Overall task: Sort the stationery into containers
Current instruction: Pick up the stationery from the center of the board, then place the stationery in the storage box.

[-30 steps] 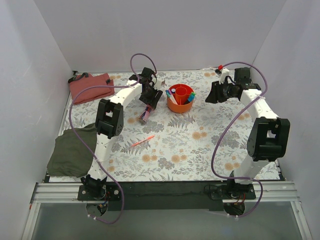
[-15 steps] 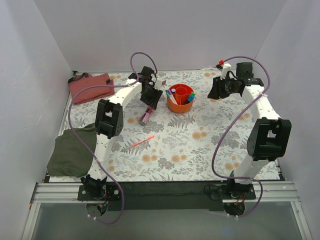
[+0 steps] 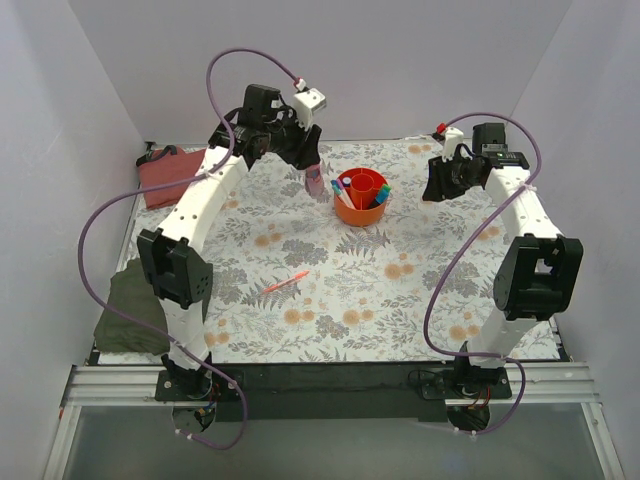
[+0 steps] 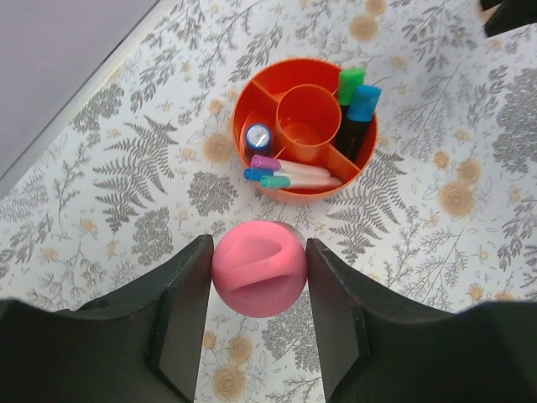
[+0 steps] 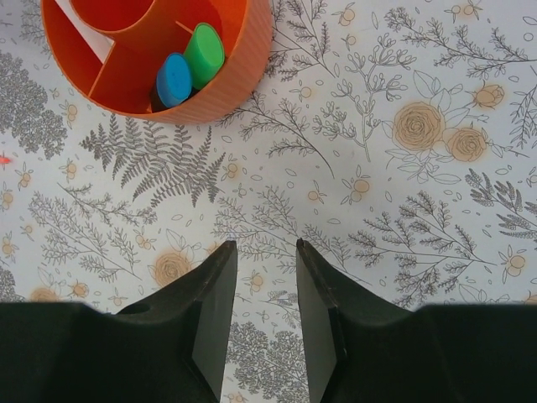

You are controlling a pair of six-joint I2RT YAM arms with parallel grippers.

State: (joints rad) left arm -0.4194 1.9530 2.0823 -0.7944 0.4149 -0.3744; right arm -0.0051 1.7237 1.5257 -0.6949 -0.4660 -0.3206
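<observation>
Two claws: the left claw is clenched on the pink tube. The right claw is released, with nothing between its jaws.
Tube: it is held off the tabletop. The left wrist sees it end-on, so its long axis runs down along the claw, close to upright.
Cup from tube: the cup lies to the right of the left claw and lower. From above, the tube hangs just beside the cup's left rim, not yet over it.
Move called for: probably a short carry to the right over the rim, then a release.
Nearer arm: the left, which already has the tube. The right claw hovers to the right of the cup, apart from it and out of the path.
In the way: felt-tips lie across the near section and highlighters stick up from the far one. The round middle section looks empty.
Pen: the orange-red pen lies on the tabletop left of centre. Its axis runs from low left to high right, well apart from both claws.
Other things: an olive cloth sits at the left edge and a red pouch at the far left, neither near the cup.
</observation>
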